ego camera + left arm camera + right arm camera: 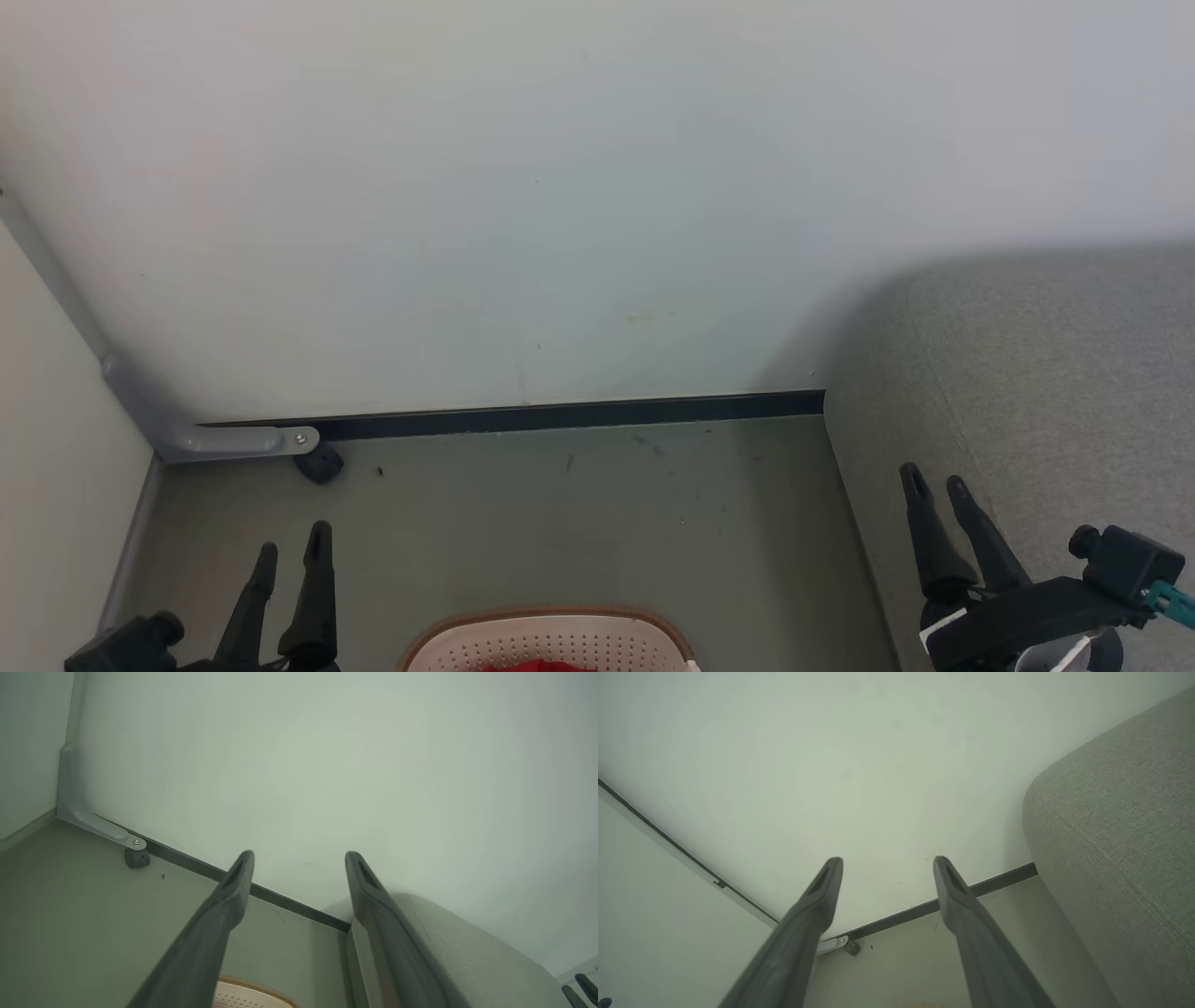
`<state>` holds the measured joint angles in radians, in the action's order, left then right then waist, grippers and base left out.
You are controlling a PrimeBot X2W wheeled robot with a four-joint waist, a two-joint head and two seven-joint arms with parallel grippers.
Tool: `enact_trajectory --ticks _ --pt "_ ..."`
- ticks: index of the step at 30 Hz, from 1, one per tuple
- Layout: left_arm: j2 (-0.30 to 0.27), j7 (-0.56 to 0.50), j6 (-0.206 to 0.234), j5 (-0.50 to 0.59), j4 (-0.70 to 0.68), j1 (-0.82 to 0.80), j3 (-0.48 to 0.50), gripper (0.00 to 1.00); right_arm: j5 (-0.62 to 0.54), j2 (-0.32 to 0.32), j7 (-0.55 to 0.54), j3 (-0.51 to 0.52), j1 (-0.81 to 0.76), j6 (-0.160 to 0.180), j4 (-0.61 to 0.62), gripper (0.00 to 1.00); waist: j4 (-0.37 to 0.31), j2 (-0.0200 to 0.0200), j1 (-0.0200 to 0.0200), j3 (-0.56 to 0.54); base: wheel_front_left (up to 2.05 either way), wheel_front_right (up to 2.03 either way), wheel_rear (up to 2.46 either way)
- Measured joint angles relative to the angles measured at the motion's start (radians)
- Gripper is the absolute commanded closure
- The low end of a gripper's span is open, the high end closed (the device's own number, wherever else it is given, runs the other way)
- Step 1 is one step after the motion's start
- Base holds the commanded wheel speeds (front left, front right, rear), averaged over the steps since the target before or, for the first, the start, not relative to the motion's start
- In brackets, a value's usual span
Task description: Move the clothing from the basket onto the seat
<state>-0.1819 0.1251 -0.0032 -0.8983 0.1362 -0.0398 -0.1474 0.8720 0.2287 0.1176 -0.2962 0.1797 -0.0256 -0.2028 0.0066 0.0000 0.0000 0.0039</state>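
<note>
The cream basket (551,640) with its brown rim peeks in at the bottom middle of the head view, on the floor. A sliver of red clothing (537,666) lies inside it. The grey seat (1055,373) rises at the right. My left gripper (295,543) hangs open at the lower left, left of the basket, with nothing between its fingers. Beside the seat's front edge, my right gripper (934,480) is open and empty too. The left wrist view catches the basket rim (252,983) below its gripper (299,857) and the seat (467,952). The right wrist view has the seat (1120,826) right of its gripper (887,862).
A pale wall (560,187) with a dark baseboard (560,413) closes the far side of the floor. A grey metal bracket (233,439) with a small dark stopper (320,464) sits at the left corner. Another wall panel (56,448) stands at the left.
</note>
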Motion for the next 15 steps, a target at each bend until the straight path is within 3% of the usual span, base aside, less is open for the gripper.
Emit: enact_trajectory --ticks 15 --pt "-0.022 0.056 0.031 0.184 -0.044 0.0 -0.044 0.0 -0.181 0.043 0.059 -0.098 0.029 0.027 0.024 0.0 0.002 0.0 0.0 0.003 0.0 0.0 0.0"
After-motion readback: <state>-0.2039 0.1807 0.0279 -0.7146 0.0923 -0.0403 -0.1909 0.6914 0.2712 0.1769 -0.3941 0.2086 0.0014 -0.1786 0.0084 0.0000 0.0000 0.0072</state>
